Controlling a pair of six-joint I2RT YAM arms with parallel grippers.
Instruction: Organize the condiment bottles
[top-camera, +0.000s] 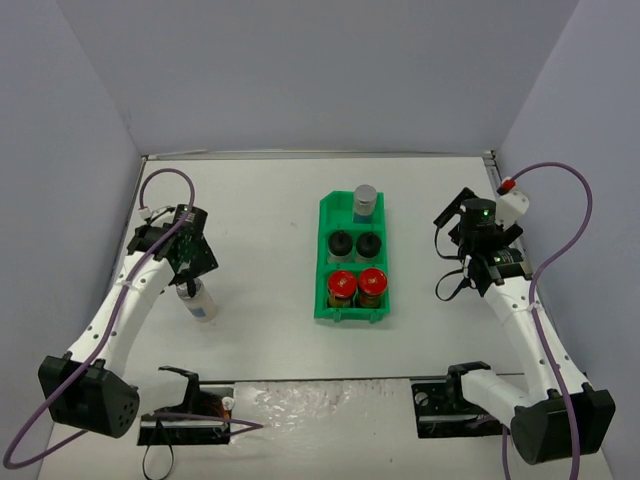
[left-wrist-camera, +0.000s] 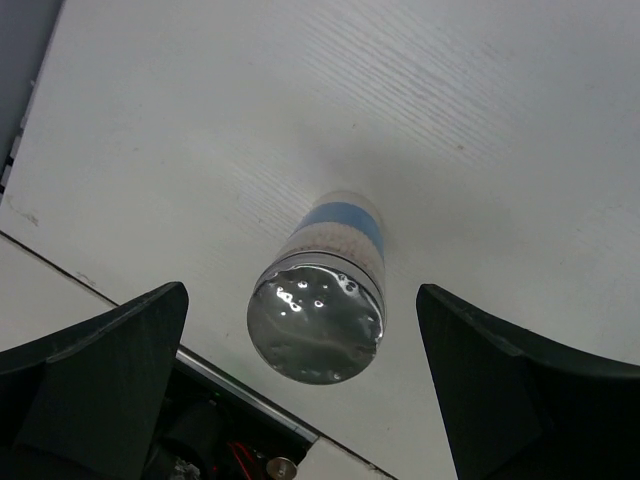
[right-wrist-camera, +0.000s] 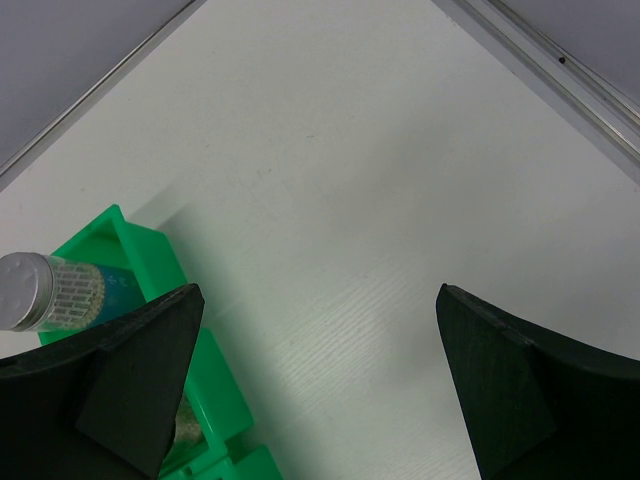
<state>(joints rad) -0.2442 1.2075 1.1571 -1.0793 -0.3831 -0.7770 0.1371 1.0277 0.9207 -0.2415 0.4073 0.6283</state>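
Directly beneath the left gripper (left-wrist-camera: 302, 300), between its two dark fingers (left-wrist-camera: 110, 360), stands the last loose silver-capped jar (left-wrist-camera: 325, 275), upright on the table (left-wrist-camera: 450, 120). The jaws are spread as wide as they go, with clear space on either side of the cap; they touch nothing and hold nothing.

The jar looks rigid and light, with a shiny cap and smooth, blue-banded pale sides (probably slippery). Being narrow and tall, it would likely tip if nudged from one side. The best hold, I judge, is across the body just under the cap, both fingers closing evenly.

Well off to this gripper's right sits the green bin (top-camera: 325, 260). Its far compartment holds the other silver-capped jar (top-camera: 365, 200) with room beside it; the middle one has the black-capped pair (top-camera: 341, 243) and the near one the red-capped pair (top-camera: 343, 284).

Beyond the bin, the right gripper (right-wrist-camera: 320, 295) hangs over bare table, jaws parted wide and carrying nothing, the bin's far corner just to its left.
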